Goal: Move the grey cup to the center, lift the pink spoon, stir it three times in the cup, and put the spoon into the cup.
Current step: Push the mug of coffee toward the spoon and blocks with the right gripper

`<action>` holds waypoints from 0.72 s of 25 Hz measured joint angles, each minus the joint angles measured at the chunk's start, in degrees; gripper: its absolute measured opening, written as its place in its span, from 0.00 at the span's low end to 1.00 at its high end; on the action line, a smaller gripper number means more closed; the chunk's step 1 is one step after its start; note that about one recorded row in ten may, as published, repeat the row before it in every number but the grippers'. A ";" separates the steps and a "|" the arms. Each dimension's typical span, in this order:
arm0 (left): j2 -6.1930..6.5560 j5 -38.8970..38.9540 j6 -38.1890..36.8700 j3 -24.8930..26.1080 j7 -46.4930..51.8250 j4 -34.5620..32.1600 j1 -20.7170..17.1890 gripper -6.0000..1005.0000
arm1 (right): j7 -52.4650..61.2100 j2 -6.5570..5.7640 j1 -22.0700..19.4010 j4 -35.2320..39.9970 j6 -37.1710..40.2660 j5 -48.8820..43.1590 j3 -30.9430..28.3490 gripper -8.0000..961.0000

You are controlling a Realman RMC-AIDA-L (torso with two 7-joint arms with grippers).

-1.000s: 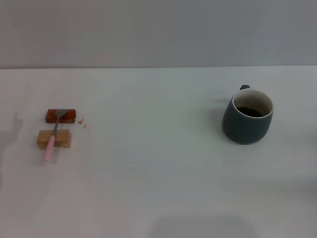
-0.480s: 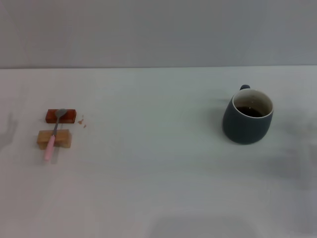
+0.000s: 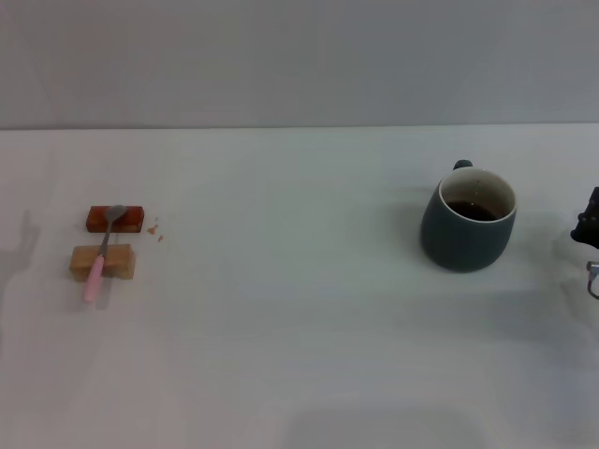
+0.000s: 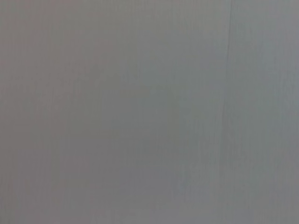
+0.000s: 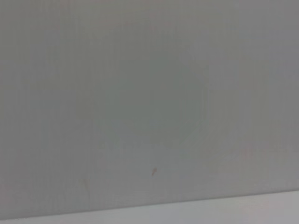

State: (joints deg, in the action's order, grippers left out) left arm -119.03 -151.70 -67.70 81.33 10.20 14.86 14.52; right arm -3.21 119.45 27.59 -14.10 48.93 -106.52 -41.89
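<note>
White table [image 3: 299, 327] against grey wall [image 3: 299, 56], cup [image 3: 467, 222] upright at right, spoon [image 3: 101, 251] far left across two blocks [image 3: 105, 241], right gripper [image 3: 590, 245] at right edge, fingers unclear, left gripper unseen.

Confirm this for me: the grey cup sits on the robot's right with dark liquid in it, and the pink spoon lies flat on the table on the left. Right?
Not quite. The head view shows the pink spoon propped across two blocks, a red-brown block under its bowl and a tan block under its handle. The grey cup is on the right with dark liquid.
</note>
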 joint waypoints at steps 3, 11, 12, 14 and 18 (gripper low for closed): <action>0.01 0.01 -0.06 -0.02 0.82 0.00 -0.02 0.81 | -0.02 -0.01 0.10 -0.40 -0.29 0.00 0.84 0.01; 0.10 -0.01 -0.94 -0.04 1.12 -0.01 -0.02 0.81 | -0.05 -0.01 0.38 -2.16 -1.16 0.00 3.28 0.01; 0.09 -0.01 -0.94 -0.03 1.13 -0.01 -0.02 0.81 | -0.05 -0.03 0.49 -2.26 -1.47 0.00 3.58 0.01; 0.07 -0.03 -0.95 -0.03 1.13 -0.01 -0.02 0.81 | -0.05 -0.05 0.82 -2.56 -1.87 0.00 4.57 0.01; 0.02 -0.08 -0.98 -0.03 1.14 -0.01 -0.18 0.81 | -0.05 -0.05 0.95 -3.41 -1.91 0.00 5.62 0.01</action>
State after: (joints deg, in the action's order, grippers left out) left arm -119.01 -151.78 -68.68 81.30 11.34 14.85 14.34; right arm -3.25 119.40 28.54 -17.50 47.03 -106.53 -36.27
